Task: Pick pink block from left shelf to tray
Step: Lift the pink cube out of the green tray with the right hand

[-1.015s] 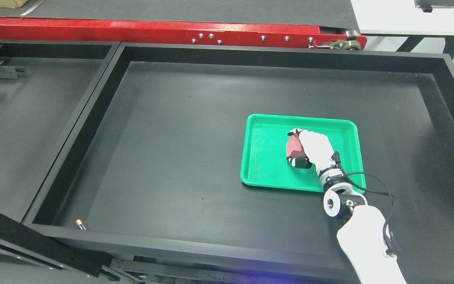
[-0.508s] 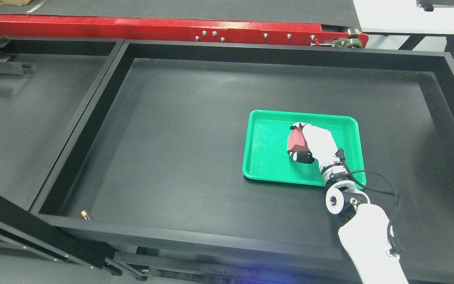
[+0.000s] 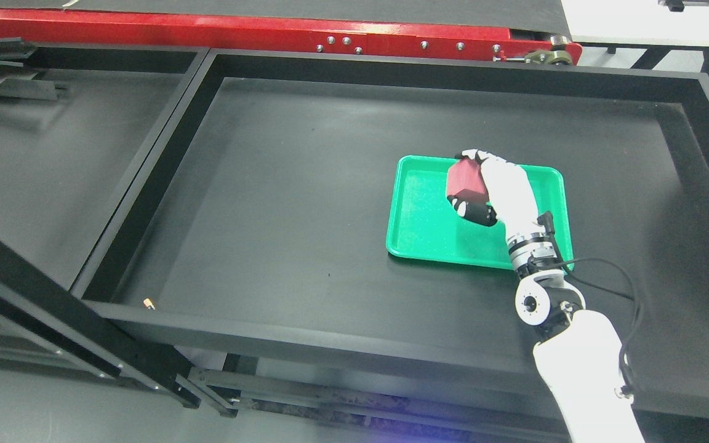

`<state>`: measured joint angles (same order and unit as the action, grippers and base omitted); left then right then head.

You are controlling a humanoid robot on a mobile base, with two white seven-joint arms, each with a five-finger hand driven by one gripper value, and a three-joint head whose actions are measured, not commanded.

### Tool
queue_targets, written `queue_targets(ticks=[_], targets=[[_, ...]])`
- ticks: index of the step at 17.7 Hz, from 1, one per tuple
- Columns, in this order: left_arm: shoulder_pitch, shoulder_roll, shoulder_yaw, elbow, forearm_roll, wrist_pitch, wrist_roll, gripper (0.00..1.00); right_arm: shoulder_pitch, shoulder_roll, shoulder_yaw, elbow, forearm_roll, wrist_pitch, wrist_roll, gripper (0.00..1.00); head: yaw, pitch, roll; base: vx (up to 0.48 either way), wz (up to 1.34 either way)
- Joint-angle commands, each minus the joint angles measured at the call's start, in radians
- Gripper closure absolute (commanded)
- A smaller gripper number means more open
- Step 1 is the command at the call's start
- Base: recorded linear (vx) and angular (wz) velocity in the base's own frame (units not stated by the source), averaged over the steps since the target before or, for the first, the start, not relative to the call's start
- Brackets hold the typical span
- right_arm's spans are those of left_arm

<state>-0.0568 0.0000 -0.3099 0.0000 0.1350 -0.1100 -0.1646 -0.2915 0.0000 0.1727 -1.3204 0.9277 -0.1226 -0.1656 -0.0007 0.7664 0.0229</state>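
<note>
The right hand (image 3: pixel 490 187) had its fingers wrapped round the pink block (image 3: pixel 466 181), which sat at the palm's nine o'clock side, over the twelve o'clock end of the green tray (image 3: pixel 422 227). Judging by that, release meant opening sideways. The left hand was out of sight.

The tray (image 3: pixel 416 237) looks like smooth green plastic with a faint speckled sheen, and it lies on a matt black surface (image 3: pixel 280 203) that is dull and lightly scuffed. The block (image 3: pixel 466 183) shows a flat, matt dark-pink face, the hand (image 3: pixel 484 187) has a smooth white shell with black fingertips (image 3: pixel 480 214), and the glossy red beam (image 3: pixel 207 31) carries metal bolts.
</note>
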Motion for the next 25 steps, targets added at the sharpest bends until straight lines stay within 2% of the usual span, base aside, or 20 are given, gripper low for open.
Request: queue_targets(ticks=[1, 10, 14, 25], targets=[[0.0, 0.017, 0.0, -0.017, 0.0, 0.003, 0.0, 0.0, -0.014, -0.017, -0.064, -0.169, -0.092, -0.032, -0.072, 0.96, 0.0, 0.0, 0.0, -0.103, 0.1], [0.0, 0.017, 0.0, -0.017, 0.0, 0.001, 0.0, 0.0, 0.139, -0.035, -0.096, -0.312, -0.121, -0.035, -0.086, 0.96, 0.0, 0.0, 0.0, -0.138, 0.14], [0.0, 0.017, 0.0, -0.017, 0.0, 0.001, 0.0, 0.0, 0.189, -0.052, -0.111, -0.315, -0.164, -0.092, -0.085, 0.96, 0.0, 0.0, 0.0, -0.138, 0.16], [0.0, 0.017, 0.0, -0.017, 0.0, 0.001, 0.0, 0.0, 0.207, -0.069, -0.111, -0.315, -0.181, -0.115, -0.081, 0.96, 0.0, 0.0, 0.0, -0.152, 0.57]])
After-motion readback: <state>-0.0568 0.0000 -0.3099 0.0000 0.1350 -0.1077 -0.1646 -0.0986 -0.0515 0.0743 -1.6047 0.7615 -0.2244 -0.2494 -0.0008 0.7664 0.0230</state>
